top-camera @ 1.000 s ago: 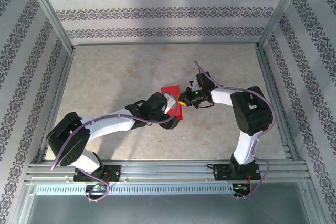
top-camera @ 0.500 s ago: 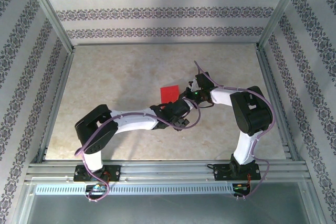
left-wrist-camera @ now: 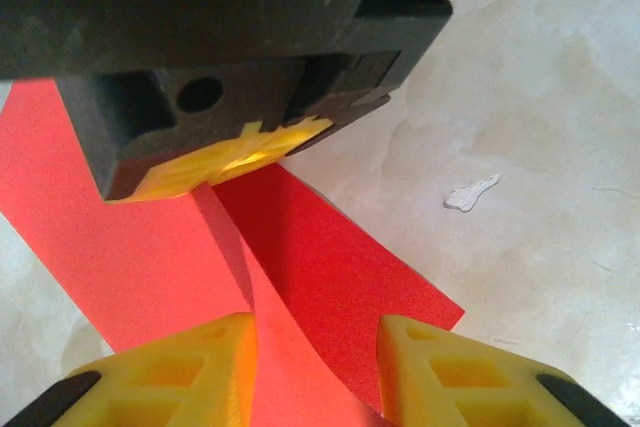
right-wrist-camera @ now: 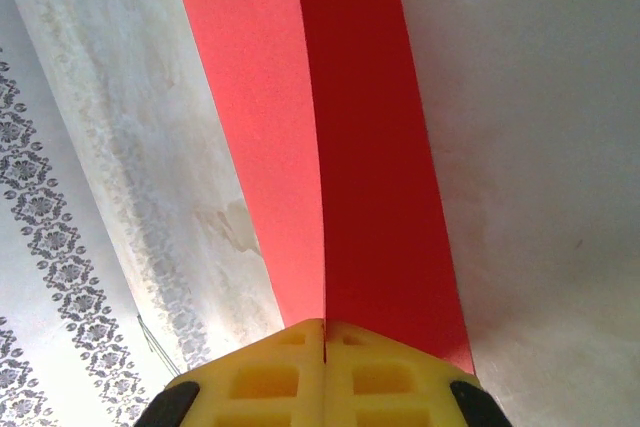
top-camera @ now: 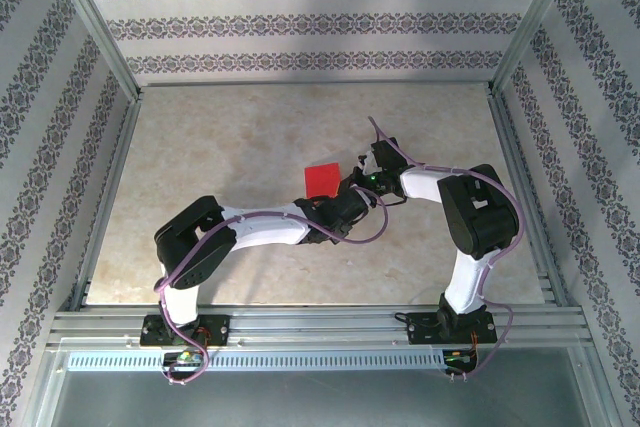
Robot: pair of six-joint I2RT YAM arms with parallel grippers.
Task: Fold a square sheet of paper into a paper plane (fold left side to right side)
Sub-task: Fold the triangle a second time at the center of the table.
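Two red panels meet along a crease that runs out from the right gripper (right-wrist-camera: 325,337), whose yellow jaws are pressed tight together on the edge of the square sheet of paper (right-wrist-camera: 330,147). The sheet sits near the middle of the table (top-camera: 230,147), between the two wrists, partly lifted off the surface. The left gripper (left-wrist-camera: 318,372) stands astride a raised ridge of it, jaws apart with a gap showing (no pinch, as far as the wrist view tells). The paper looks featherlight and floppy, quick to bow, crumple or tear. It is best taken gently at an edge or corner, and creased against the table.
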